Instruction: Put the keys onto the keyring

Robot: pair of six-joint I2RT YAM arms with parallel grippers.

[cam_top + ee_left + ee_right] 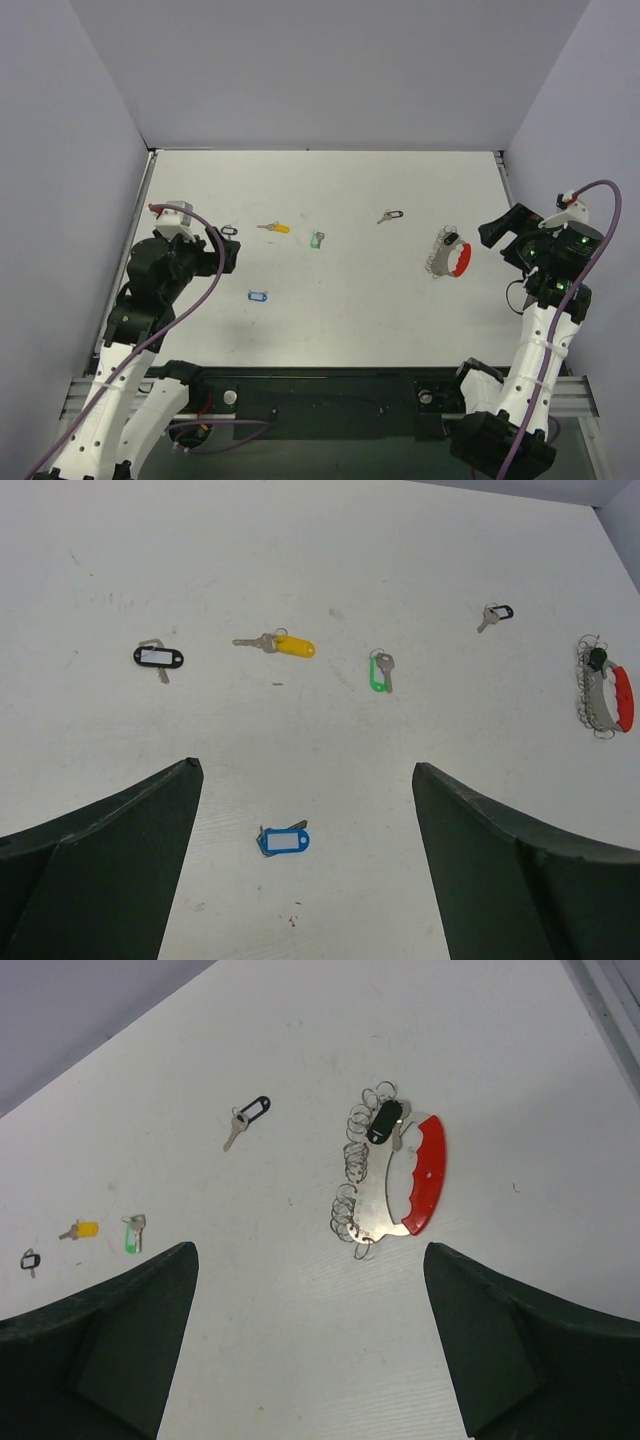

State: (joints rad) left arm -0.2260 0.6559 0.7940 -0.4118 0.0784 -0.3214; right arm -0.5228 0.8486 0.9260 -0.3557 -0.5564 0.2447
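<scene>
Your tabletop (pixel 330 330) carries everything. Your left pincer (pixel 305 775) and right pincer (pixel 310 1255) hang above it, jaws wide, holding nothing. The keyring (pixel 395 1175) lies flat near the right pincer, with a black tag (pixel 385 1120) on its rings. Loose to its left are the black key (pixel 390 216), green key (pixel 317 240), yellow key (pixel 275 228) and blue key (pixel 258 296). A second black key (pixel 229 231) lies beside the left pincer.

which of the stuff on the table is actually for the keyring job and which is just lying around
For the job: keyring; yellow-tagged key; green-tagged key; blue-tagged key; left-side black-tagged key; right-side black-tagged key.

Just lying about: nothing else in view on the table.
</scene>
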